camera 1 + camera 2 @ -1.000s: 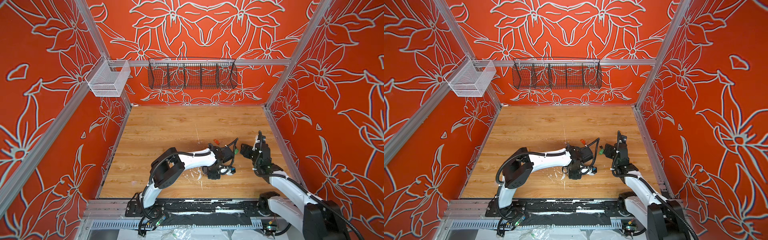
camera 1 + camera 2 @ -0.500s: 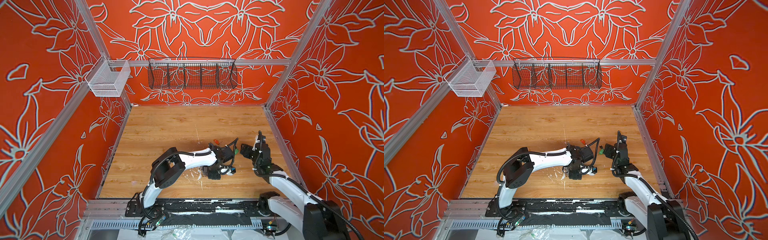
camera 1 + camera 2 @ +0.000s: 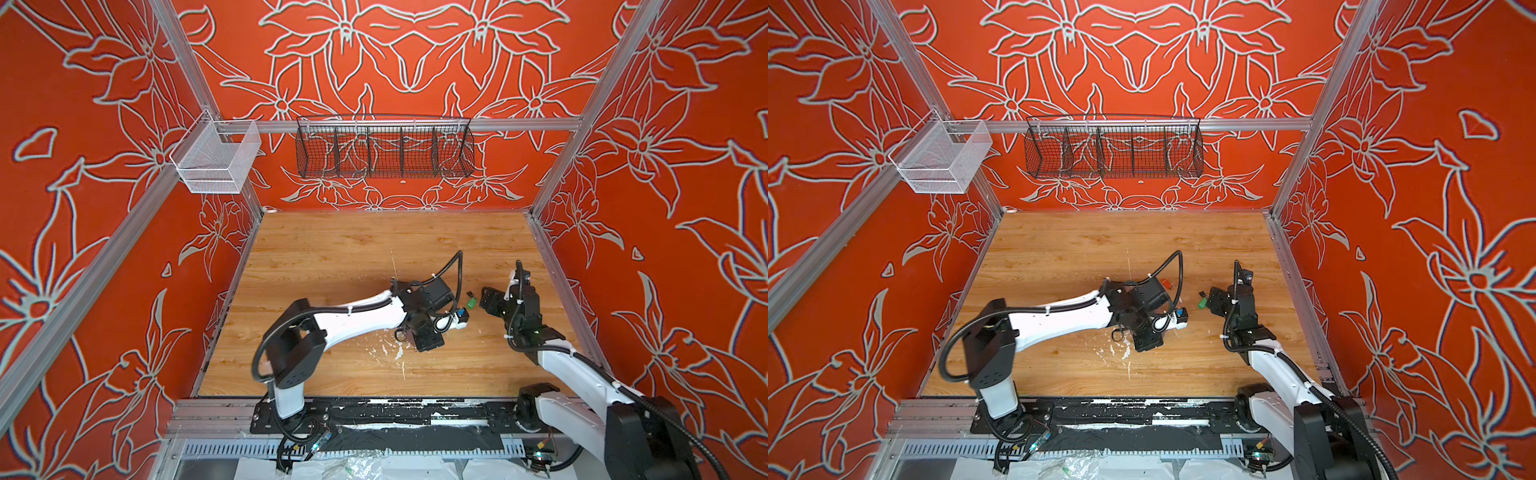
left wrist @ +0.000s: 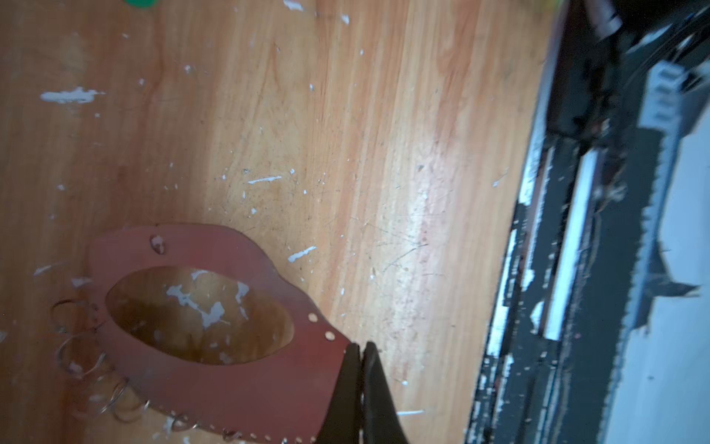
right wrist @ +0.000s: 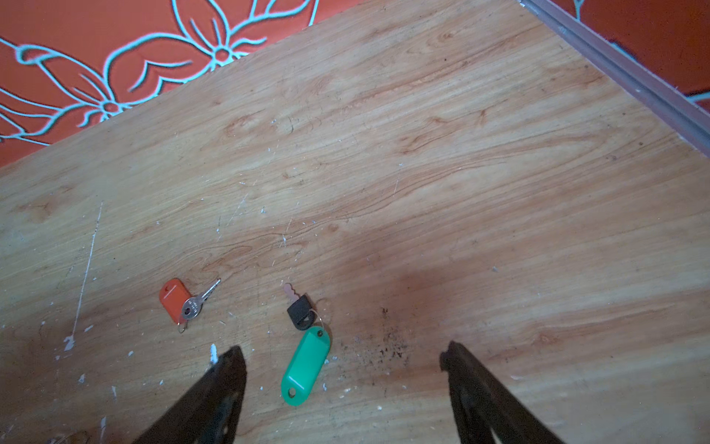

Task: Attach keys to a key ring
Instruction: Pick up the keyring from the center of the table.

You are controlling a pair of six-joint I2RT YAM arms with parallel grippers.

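the left tool (image 4: pixel 359 351) pinches shut on the rim of the flat reddish-brown oval key ring (image 4: pixel 215 246), near the black-headed green-tagged key (image 5: pixel 306 365). the right tool (image 5: pixel 342 351) stands wide open over that key; the silver orange-tagged key (image 5: pixel 175 300) lies near it on the wooden table (image 5: pixel 461 192).

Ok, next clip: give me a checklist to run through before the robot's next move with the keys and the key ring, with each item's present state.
1. Left gripper shut on the rim of the key ring: ok.
2. Right gripper open and empty: ok.
3. Green-tagged key lies flat, in line with the right gripper's opening: ok.
4. Orange-tagged key lies apart from the green one: ok.
5. Either key hangs on a split ring: not ok, both lie loose on the table.
6. A split ring is pried open for threading: cannot tell.
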